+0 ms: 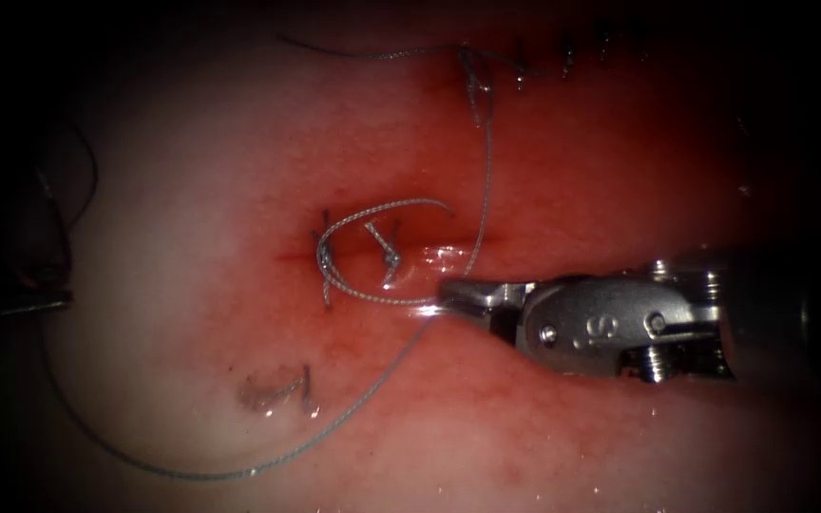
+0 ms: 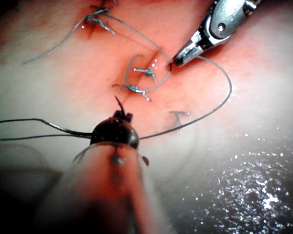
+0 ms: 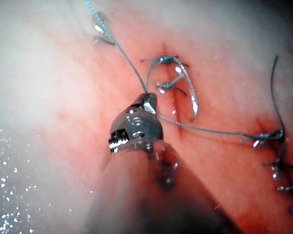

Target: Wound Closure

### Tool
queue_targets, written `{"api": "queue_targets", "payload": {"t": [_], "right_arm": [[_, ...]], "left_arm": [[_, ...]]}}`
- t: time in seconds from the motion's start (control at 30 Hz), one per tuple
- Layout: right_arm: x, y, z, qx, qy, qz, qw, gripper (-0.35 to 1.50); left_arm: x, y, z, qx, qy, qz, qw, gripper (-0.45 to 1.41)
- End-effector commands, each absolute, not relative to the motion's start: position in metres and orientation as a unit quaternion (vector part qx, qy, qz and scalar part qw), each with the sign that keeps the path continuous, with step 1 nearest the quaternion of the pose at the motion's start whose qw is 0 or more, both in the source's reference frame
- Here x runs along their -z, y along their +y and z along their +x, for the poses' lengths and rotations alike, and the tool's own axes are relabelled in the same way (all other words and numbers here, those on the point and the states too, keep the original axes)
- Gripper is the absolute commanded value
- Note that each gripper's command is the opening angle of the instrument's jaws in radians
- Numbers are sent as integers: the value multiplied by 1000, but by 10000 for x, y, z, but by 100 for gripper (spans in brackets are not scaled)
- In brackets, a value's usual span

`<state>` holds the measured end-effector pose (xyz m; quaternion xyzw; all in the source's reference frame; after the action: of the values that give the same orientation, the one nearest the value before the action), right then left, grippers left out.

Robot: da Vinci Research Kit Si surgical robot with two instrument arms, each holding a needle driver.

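The cut runs across the red middle of the tissue and carries two knotted stitches. My right tool lies at the cut's right end, jaws shut on the thread. From a knot at the top the thread drops to these jaws. It then sweeps down and left in a wide arc to my left tool, far left of the cut, shut on the thread. A thin dark curve rises above the left tool; needle or thread, I cannot tell. The left wrist view shows the left tool with thread leaving both sides. Thread meets the right tool's tip.
A loose loop of thread lies around the two middle stitches. Several older dark stitches line the top right. A short thread end on a grey mark sits below and left of the cut. Red fluid wets the tissue around the cut.
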<state>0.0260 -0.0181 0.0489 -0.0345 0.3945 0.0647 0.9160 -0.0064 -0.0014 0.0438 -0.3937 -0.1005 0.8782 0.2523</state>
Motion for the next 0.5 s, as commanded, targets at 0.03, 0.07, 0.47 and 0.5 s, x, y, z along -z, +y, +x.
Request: {"api": "queue_targets", "payload": {"t": [0.03,0.07,0.47,0.5], "right_arm": [[-481,-198,273,-53,391,-18,919,-35],[-473,-207,276,-42,386,-4,921,-35],[-387,-290,304,69,322,117,937,-35],[-379,-299,306,80,322,130,934,-35]], "left_arm": [[-444,-14,-70,-879,-100,-393,252,-45],[-445,-14,-70,-878,-101,-394,251,-45],[-451,-14,-69,-880,-101,-391,249,-45],[-452,-14,-69,-880,-100,-391,249,-45]]}}
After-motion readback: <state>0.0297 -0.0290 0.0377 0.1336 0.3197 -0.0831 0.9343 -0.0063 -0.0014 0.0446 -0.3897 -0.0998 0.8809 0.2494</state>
